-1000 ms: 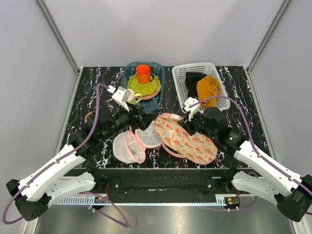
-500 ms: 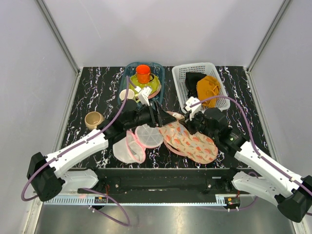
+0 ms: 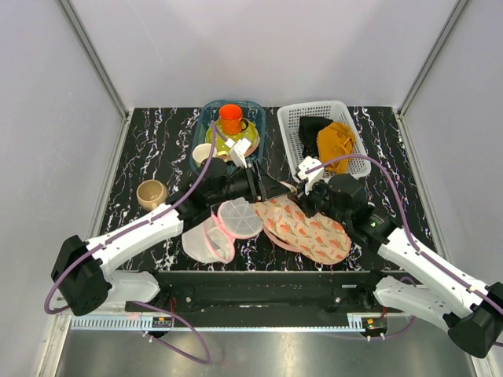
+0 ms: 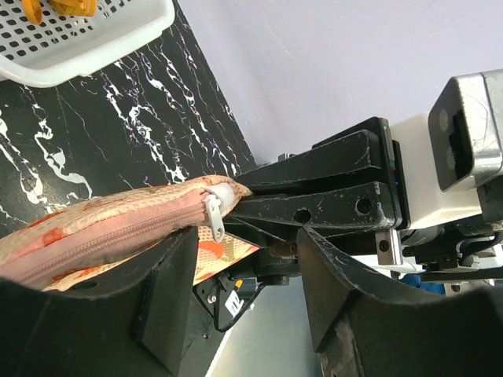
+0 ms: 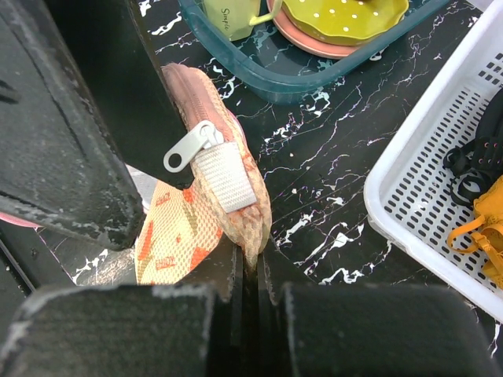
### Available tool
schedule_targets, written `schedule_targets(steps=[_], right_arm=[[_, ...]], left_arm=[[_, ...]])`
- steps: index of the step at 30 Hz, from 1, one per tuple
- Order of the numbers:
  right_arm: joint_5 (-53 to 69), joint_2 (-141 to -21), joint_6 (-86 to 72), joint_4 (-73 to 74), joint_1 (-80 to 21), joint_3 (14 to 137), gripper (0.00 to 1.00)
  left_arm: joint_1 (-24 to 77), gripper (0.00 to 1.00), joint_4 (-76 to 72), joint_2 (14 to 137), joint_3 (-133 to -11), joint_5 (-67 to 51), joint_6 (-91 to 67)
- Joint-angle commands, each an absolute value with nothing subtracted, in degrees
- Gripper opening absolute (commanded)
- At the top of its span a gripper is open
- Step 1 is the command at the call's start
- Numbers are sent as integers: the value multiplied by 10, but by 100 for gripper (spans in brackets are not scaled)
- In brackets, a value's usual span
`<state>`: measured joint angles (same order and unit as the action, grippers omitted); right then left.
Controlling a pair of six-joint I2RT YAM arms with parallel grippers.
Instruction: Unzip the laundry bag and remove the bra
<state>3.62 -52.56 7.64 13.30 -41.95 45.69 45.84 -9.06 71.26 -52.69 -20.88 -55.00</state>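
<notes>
The laundry bag (image 3: 308, 229), peach with a red-green print, lies at centre right. My right gripper (image 3: 299, 196) is shut on the bag's far end (image 5: 253, 228) and holds it raised. The pink zip edge (image 4: 94, 232) is closed, and its metal pull (image 4: 214, 217) hangs at that end beside a white tab (image 5: 224, 177). My left gripper (image 3: 267, 187) is open. In the left wrist view the left gripper (image 4: 247, 290) has the pull just beyond its fingertips, near the left finger (image 4: 161, 302), not gripped. The bra is hidden.
A round white mesh pouch with a pink rim (image 3: 238, 218) and a second mesh piece (image 3: 201, 240) lie left of the bag. A white basket (image 3: 291, 142) holds black and mustard garments. A teal tray (image 3: 244, 168) holds dishes and an orange cup. A beige cup (image 3: 151, 192) stands at the left.
My left arm has swung right from the table's left side to the bag's zip end. The bag's far end now stands raised in my right gripper, which has barely moved.
</notes>
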Motion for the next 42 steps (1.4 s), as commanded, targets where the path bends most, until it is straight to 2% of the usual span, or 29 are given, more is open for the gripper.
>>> schedule_targets(steps=[1, 11, 12, 14, 19, 30, 37, 42], right_arm=[[33, -517, 78, 103, -427, 474, 0], [32, -520, 76, 112, -432, 475, 0], [31, -521, 76, 112, -432, 475, 0], [29, -520, 78, 116, -434, 473, 0], [20, -515, 82, 124, -435, 469, 0], [-69, -473, 120, 182, -437, 460, 0], [-25, -404, 116, 174, -437, 447, 0], [-4, -374, 113, 167, -436, 438, 0]], left_arm=[[456, 56, -131, 708, -536, -215, -555], [455, 33, -133, 715, -540, -210, -560], [454, 27, -134, 715, -539, -209, -561], [454, 23, -137, 715, -538, -210, -563], [454, 0, -126, 711, -539, -207, -560], [405, 0, -57, 643, -523, -182, -517], [380, 0, -48, 623, -505, -185, -487], [376, 0, -57, 632, -511, -234, -480]])
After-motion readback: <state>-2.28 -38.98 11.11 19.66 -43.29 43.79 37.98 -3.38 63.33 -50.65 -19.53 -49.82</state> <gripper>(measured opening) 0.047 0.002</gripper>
